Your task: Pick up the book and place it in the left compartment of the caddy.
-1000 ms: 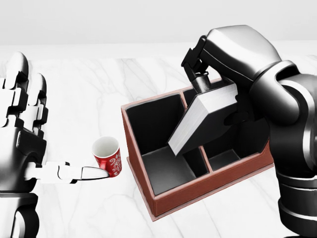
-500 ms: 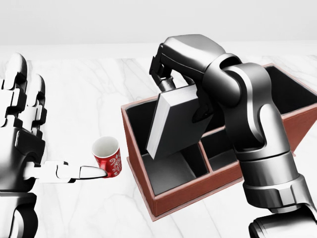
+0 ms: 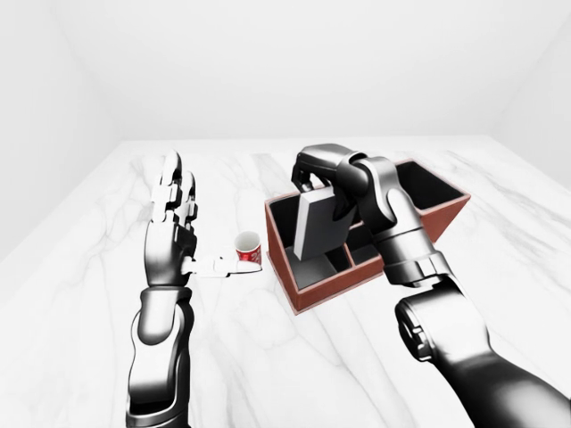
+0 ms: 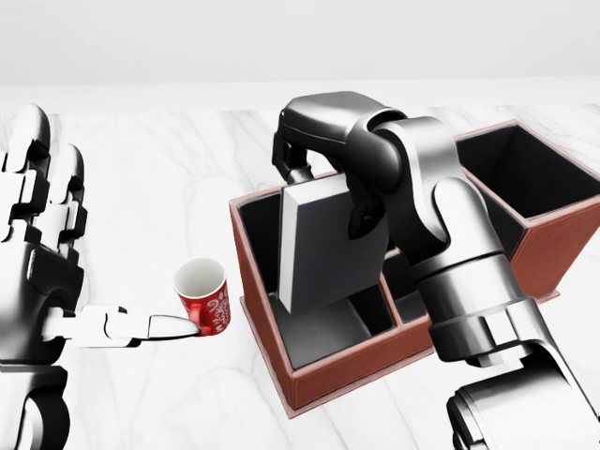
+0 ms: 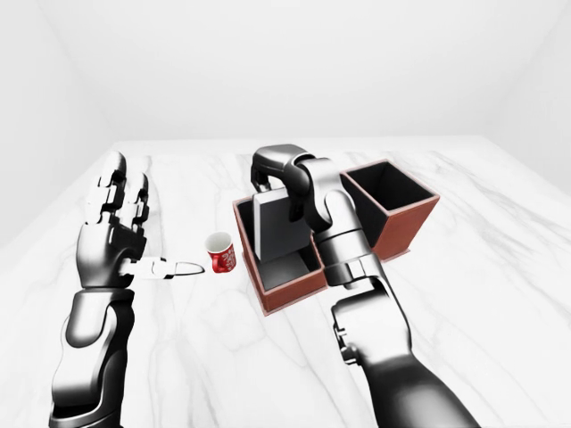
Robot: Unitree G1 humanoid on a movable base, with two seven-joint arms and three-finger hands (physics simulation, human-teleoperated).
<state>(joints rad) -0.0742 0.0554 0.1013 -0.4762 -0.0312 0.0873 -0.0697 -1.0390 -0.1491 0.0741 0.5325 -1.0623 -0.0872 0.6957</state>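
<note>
Gripping the book [image 4: 323,246] upright over the caddy [image 4: 309,384], right hand [image 4: 305,155]; eye views show left hand [image 3: 174,223] open.

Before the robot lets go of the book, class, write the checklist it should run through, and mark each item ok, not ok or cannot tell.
1. Right hand fingers closed on the book: ok.
2. Book over the left compartment of the caddy, not the right-hand ones: ok.
3. Book near upright, lower edge inside the walls: ok.
4. Book's lower edge resting on the compartment floor: cannot tell.
5. Left hand open and apart from the caddy: ok.
6. Red cup apart from the caddy, to its left in the head view: ok.
</note>
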